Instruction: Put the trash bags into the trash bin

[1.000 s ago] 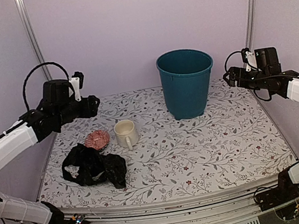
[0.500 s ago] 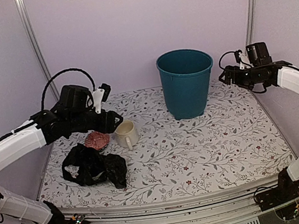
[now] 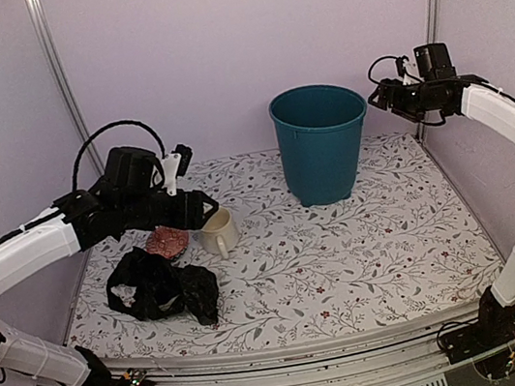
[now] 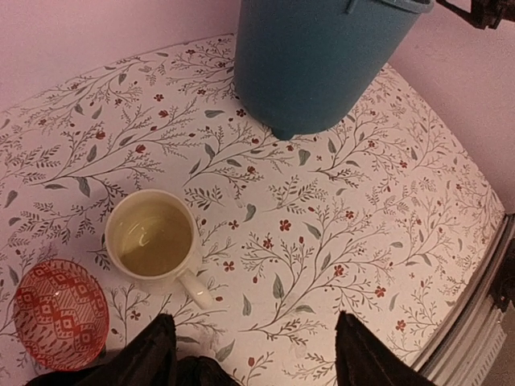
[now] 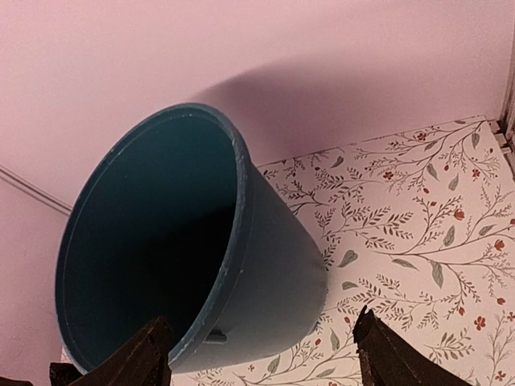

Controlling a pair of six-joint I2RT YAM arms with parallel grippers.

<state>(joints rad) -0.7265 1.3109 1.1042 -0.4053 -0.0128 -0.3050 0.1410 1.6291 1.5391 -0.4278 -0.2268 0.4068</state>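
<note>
The black trash bag (image 3: 162, 286) lies crumpled on the table at the front left. The teal trash bin (image 3: 321, 142) stands upright at the back centre; it also shows in the left wrist view (image 4: 322, 60) and the right wrist view (image 5: 193, 249). My left gripper (image 3: 203, 205) is open and empty, above the cream mug, behind and to the right of the bag. My right gripper (image 3: 378, 101) is open and empty, raised just right of the bin's rim. In the right wrist view the bin's rim sits between the fingertips (image 5: 149, 354), and its inside looks dark.
A cream mug (image 3: 217, 231) stands right of a small red patterned bowl (image 3: 167, 241), just behind the bag; both show in the left wrist view, the mug (image 4: 153, 239) and the bowl (image 4: 60, 314). The flowered table (image 3: 365, 254) is walled at back and sides.
My left arm swung right and down from the back left to above the mug. My right arm rose and moved back and left toward the bin's rim. The bag has not moved.
</note>
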